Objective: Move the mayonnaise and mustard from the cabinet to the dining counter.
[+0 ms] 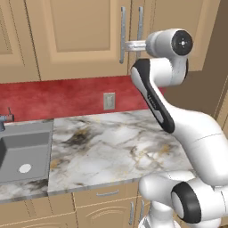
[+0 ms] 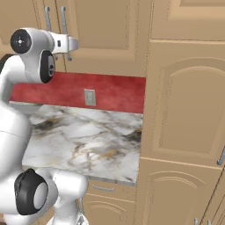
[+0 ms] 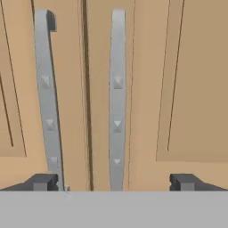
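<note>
cabinet (image 1: 75,35): light tan wood, panelled doors, mounted on the wall above the red backsplash.
doors: shut, meeting at a dark vertical seam.
handles (image 3: 116,102): two long silver bars, upright, one on either side of the seam.

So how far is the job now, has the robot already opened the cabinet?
Not yet. Done: the arm has reached the cabinet, whose doors are shut. In hand: the open claw is at the two silver handles, its left fingertip beside the left one, gripping nothing. Left: open a door, then carry both things to the dining counter.
</note>
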{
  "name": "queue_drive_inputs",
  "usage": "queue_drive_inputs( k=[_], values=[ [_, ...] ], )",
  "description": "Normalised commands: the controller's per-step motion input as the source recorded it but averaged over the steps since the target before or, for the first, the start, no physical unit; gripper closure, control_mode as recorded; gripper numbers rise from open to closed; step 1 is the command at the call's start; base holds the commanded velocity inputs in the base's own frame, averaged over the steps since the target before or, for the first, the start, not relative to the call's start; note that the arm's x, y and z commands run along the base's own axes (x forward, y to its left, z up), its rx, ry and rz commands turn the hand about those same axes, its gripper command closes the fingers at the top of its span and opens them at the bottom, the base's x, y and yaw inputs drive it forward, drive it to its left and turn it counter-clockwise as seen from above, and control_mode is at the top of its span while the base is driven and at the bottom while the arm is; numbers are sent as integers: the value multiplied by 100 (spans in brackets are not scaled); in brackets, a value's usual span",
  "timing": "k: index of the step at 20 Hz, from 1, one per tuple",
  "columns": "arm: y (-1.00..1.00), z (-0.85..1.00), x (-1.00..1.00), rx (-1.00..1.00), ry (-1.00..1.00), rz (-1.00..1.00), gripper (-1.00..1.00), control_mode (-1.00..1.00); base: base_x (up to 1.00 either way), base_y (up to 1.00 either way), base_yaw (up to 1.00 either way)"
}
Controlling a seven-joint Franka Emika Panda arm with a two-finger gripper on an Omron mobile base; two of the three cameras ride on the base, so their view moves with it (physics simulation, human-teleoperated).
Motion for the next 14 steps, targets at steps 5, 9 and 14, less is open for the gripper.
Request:
queue_drive_inputs(
  k=[5, 9, 14],
  values=[
    [0, 0, 56, 0, 0, 0, -100, -100, 0, 0, 0],
    [0, -2, 48, 0, 0, 0, -100, -100, 0, 0, 0],
    [0, -1, 44, 0, 0, 0, -100, -100, 0, 0, 0]
  ],
)
